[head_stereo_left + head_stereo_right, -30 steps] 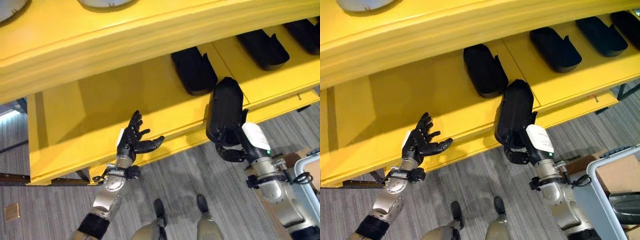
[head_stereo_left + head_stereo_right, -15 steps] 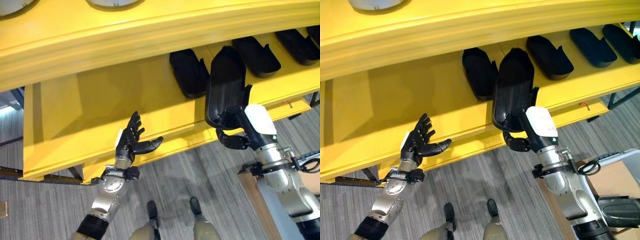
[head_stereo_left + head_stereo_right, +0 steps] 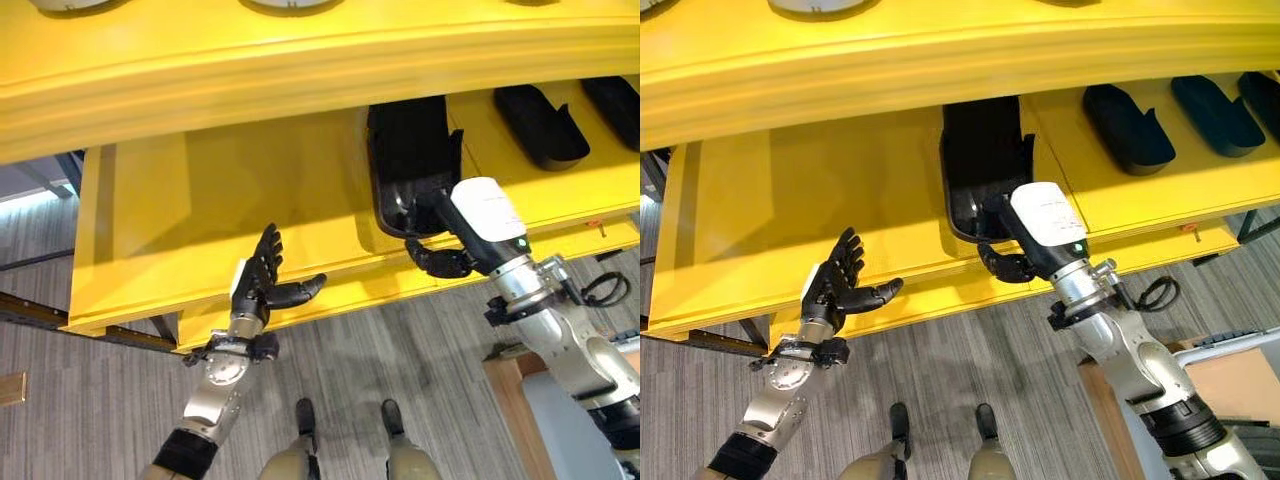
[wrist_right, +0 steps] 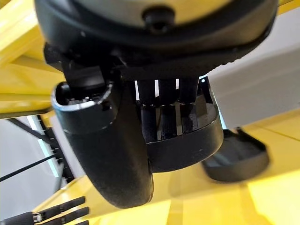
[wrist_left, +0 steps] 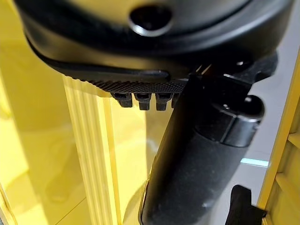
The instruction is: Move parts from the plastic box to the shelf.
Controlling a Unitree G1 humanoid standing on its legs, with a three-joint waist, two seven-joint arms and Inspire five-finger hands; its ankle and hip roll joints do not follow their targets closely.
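Part (image 3: 980, 175) (black, tray-shaped) held in the air above shelf (image 3: 790, 220); right hand (image 3: 1012, 262) curled on its near rim. Left hand (image 3: 838, 285) open, idle. Placement step; next: carry further left, set down, release, withdraw.

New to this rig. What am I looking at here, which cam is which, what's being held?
It is a humanoid robot with two dark fingered hands, facing a yellow shelf. The two wide pictures come from its head camera, looking down; the two close ones come from cameras on its wrists. The right hand grips a black moulded plastic part and is putting it on the shelf board. More black parts of the same shape lie further right. The left hand hovers open at the shelf's front edge, holding nothing.
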